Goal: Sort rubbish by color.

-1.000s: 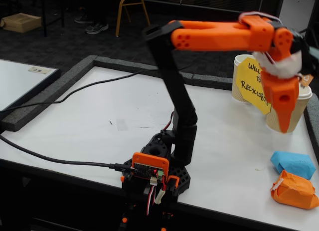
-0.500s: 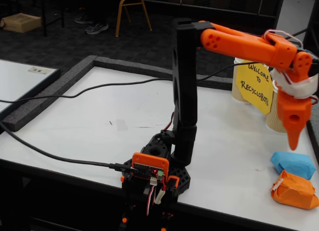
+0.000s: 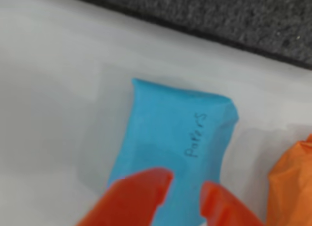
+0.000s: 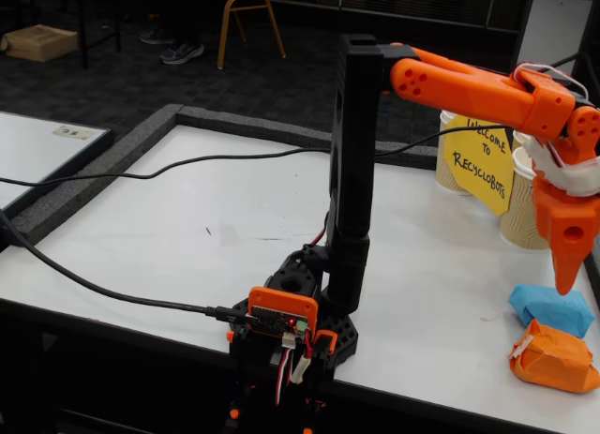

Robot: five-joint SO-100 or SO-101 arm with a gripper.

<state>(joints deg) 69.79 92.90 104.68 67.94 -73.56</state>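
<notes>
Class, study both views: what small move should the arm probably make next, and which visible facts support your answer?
Probably lower straight down. In the fixed view the gripper hangs just above the blue wad, not touching it. In the wrist view its fingertips are slightly parted over the wad's near end, and the orange wad lies close beside, so a straight descent looks safest.

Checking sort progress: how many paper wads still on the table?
2: blue wad right under the pincer, orange wad just apart from it on the near side. A third may be hidden or out of frame.
</notes>
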